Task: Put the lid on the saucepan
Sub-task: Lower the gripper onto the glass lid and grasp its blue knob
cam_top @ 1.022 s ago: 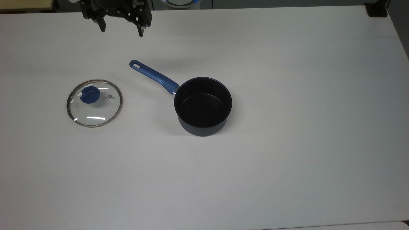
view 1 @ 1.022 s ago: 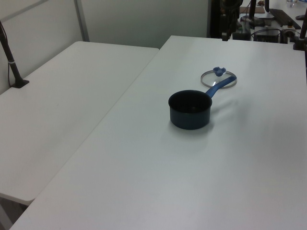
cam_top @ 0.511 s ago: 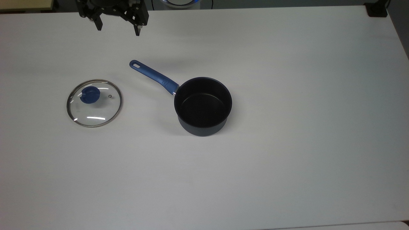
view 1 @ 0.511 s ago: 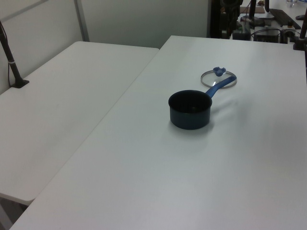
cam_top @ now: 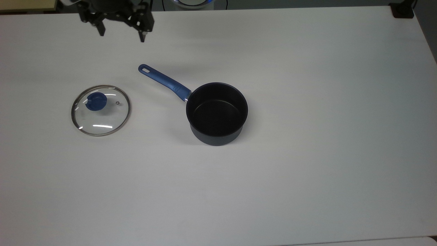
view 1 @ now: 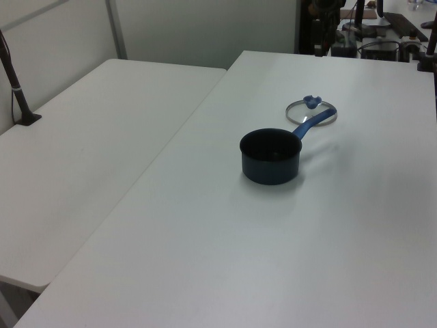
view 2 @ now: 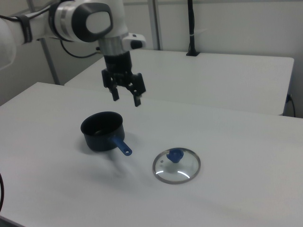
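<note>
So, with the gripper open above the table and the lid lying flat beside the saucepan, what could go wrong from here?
1. The lid offers only its small blue knob to grasp; the open gripper could slip off it.
2. The saucepan handle points toward the lid, so a low carry might knock it.
3. A lid lowered off-centre may rest tilted on the rim.

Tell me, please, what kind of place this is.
Probably a robotics lab, not a kitchen. A robot arm with its open tool hangs above plain white tables, and the lid and saucepan lie on one of them, with no stove nearby.
</note>
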Tool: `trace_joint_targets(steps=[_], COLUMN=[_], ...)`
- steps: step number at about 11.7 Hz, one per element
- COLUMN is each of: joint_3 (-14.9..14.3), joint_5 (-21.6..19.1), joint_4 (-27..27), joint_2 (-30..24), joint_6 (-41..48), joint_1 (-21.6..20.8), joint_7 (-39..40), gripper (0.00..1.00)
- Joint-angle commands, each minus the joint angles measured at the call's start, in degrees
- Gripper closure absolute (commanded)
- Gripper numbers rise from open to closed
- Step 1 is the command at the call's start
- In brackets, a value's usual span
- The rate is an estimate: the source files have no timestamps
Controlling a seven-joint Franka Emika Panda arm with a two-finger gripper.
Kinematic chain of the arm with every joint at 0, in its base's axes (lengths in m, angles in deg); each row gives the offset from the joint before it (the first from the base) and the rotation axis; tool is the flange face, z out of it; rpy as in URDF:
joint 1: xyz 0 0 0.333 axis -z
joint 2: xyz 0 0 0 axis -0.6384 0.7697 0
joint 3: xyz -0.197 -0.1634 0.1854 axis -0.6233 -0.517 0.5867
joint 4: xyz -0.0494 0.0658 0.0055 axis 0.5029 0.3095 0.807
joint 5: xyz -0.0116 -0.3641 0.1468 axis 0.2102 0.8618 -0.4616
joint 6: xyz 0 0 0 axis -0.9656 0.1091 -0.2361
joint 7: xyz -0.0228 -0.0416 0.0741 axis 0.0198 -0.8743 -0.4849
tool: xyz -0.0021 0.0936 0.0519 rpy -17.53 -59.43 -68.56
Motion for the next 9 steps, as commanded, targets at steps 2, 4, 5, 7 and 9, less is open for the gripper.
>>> trace_joint_targets(steps=[2, 4, 5, 7, 9], joint_3=[-4.6, -4.6, -4.7, -4.7, -4.8], joint_5=[-3.3, -3.4, -3.3, -3.3, -3.3], joint_4=[2.7, 2.5, 1.7, 1.4, 0.9], joint_2=[8.6, 12.9, 14.9, 19.0, 20.9], joint_6=[-9.5, -13.2, -15.2, -18.7, -18.9], joint_1=[1.3, 3.5, 4.2, 5.5, 5.9], joint_7=[7.1, 7.5, 7.6, 11.3, 17.5], gripper=[0.00, 0.00, 0.00, 0.00, 0.00])
